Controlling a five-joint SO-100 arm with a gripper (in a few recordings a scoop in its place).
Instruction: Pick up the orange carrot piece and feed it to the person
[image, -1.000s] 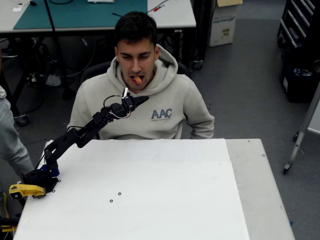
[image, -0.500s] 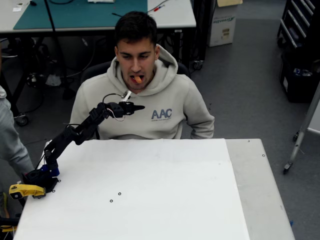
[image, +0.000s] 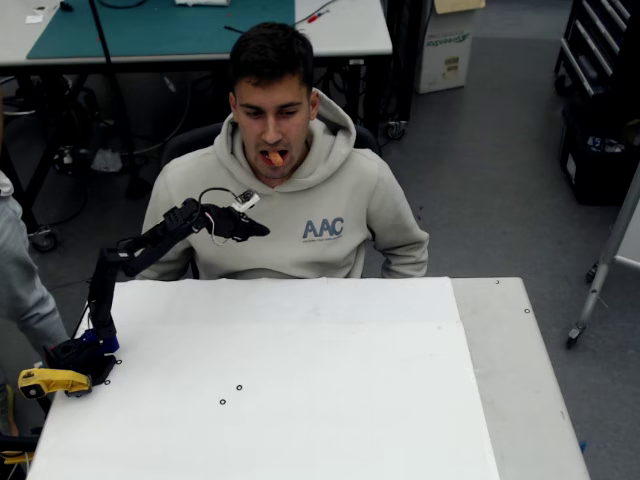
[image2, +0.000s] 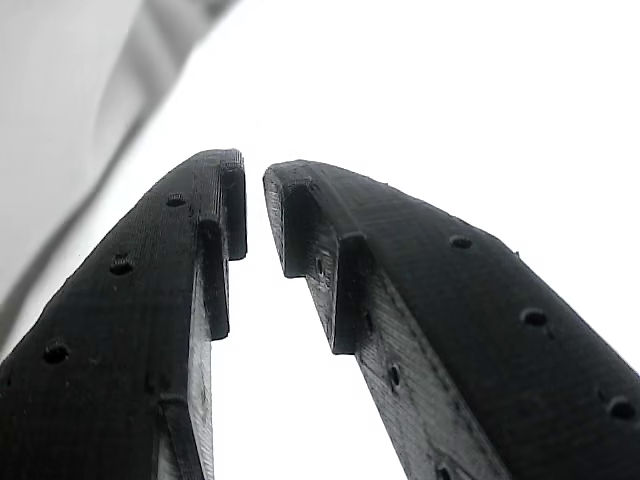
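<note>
Carrot piece in the person's mouth.
I see the orange carrot piece (image: 274, 158) between the lips of the person (image: 290, 200); my gripper (image: 258, 229) hangs at his seven o'clock, empty, fingers (image2: 210, 250) a narrow slit apart.

One orange carrot piece (image: 274, 158), center top, in the mouth | one person (image: 285, 200) in a beige hoodie | one partial figure in grey (image: 22, 275), left edge | one end effector (image: 258, 229) with two fingers (image2: 200, 300) | one white worktop (image: 300, 400) | one yellow tool (image: 50, 381), lower left
</note>
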